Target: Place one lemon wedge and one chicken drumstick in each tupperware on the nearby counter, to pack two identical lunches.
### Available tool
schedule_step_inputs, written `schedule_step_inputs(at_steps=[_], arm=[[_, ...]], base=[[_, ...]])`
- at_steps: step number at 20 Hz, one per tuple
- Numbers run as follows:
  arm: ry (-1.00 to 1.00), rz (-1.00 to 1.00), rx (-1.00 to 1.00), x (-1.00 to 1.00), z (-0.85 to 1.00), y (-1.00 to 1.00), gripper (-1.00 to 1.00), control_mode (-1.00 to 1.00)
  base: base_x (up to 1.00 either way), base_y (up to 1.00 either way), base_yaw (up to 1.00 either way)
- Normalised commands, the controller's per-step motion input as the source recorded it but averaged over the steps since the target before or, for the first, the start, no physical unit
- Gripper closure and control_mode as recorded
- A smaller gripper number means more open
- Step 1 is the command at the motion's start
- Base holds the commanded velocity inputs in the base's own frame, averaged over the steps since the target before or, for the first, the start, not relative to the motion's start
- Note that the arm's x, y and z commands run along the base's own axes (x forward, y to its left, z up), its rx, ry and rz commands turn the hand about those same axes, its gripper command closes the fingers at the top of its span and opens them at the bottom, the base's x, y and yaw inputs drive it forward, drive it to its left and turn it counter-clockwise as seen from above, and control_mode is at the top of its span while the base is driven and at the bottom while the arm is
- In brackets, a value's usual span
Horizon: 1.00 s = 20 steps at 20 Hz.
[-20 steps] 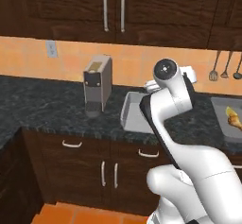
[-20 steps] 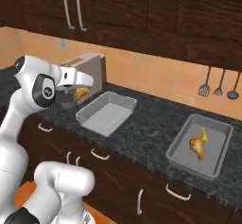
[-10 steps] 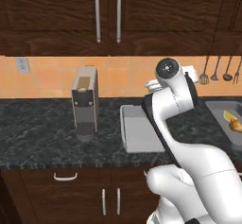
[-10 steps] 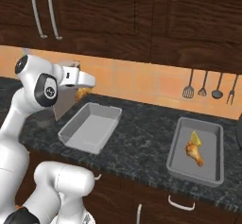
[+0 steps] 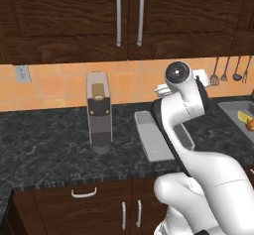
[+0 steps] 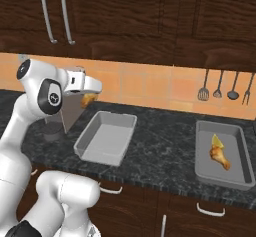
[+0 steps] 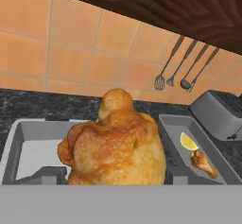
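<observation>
My gripper (image 6: 88, 96) is shut on a golden-brown chicken drumstick (image 6: 89, 100), which looms large in the hand view (image 7: 116, 145) and hides the fingertips. It hangs above the far left corner of an empty grey tupperware (image 6: 106, 138) (image 7: 28, 152), half hidden behind the arm in the left base view (image 5: 154, 142). A second tupperware (image 6: 239, 153) (image 7: 176, 123) lies further right on the black counter (image 6: 160, 151). It holds a yellow lemon wedge (image 6: 217, 141) (image 7: 188, 142) and another drumstick (image 6: 220, 157) (image 7: 204, 163).
A tall grey appliance (image 5: 99, 112) (image 6: 67, 115) stands on the counter left of the empty tupperware, close behind the gripper. A silver toaster (image 7: 222, 114) sits at the far right. Kitchen utensils (image 6: 217, 88) hang on the orange tiled wall under dark cabinets.
Both base views have shifted, so the base has moved closer to the counter and turned. The drumstick stays in my gripper, still over the left tupperware's far corner.
</observation>
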Motion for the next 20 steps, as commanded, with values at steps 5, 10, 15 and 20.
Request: schedule_step_inputs(at_steps=[5,10,15,20], arm=[[0.12,0.0,0.0,0.0,-0.56,-0.02,1.0,-1.0],[0.23,0.04,0.0,0.13,-1.0,0.01,1.0,-1.0],[0.19,0.21,0.11,0.8,-1.0,0.1,1.0,-1.0],[0.17,0.2,0.21,0.81,-0.77,0.02,1.0,-1.0]], base=[[0.0,-0.02,-0.03],[0.0,0.0,0.0],[0.0,0.0,0.0],[0.0,0.0,0.0]])
